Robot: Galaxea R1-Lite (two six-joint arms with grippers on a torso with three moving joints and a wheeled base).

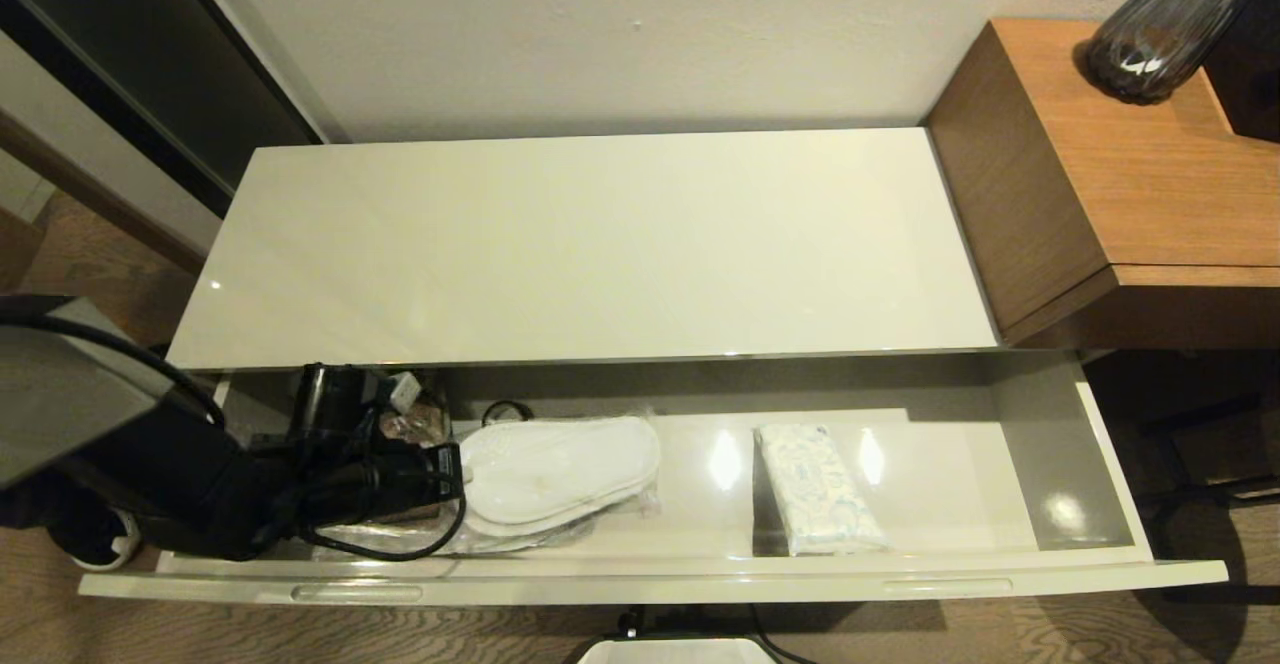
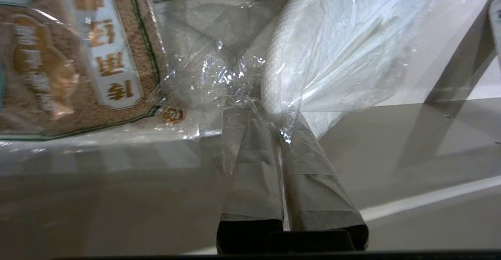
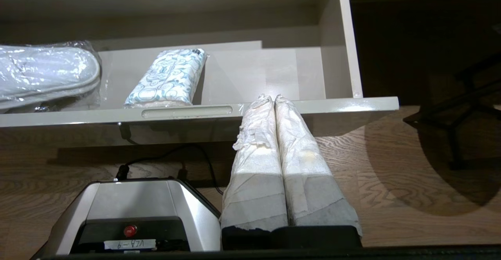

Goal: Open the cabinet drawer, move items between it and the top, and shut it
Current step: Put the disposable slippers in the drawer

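The cabinet drawer (image 1: 650,584) stands pulled out below the glossy cream top (image 1: 600,244), which is bare. In its left half lie the white slippers (image 1: 560,469) in clear plastic wrap. My left gripper (image 1: 452,474) reaches into the drawer at the slippers' left end. Up close, my left gripper (image 2: 266,107) is shut on a bunched fold of the wrap beside the slippers (image 2: 332,56). The tissue pack (image 1: 820,489) with blue print lies right of centre. My right gripper (image 3: 273,97) hangs shut and empty before the drawer front (image 3: 313,107), with the tissue pack (image 3: 168,78) and slippers (image 3: 43,72) beyond.
A brown printed packet (image 1: 415,424) (image 2: 70,56) lies at the drawer's left end, behind my left wrist. A small black ring (image 1: 505,412) rests near the drawer's back. A higher wooden surface (image 1: 1150,164) with a dark glass vase (image 1: 1160,34) stands on the right. The robot's base (image 3: 137,213) sits under the drawer front.
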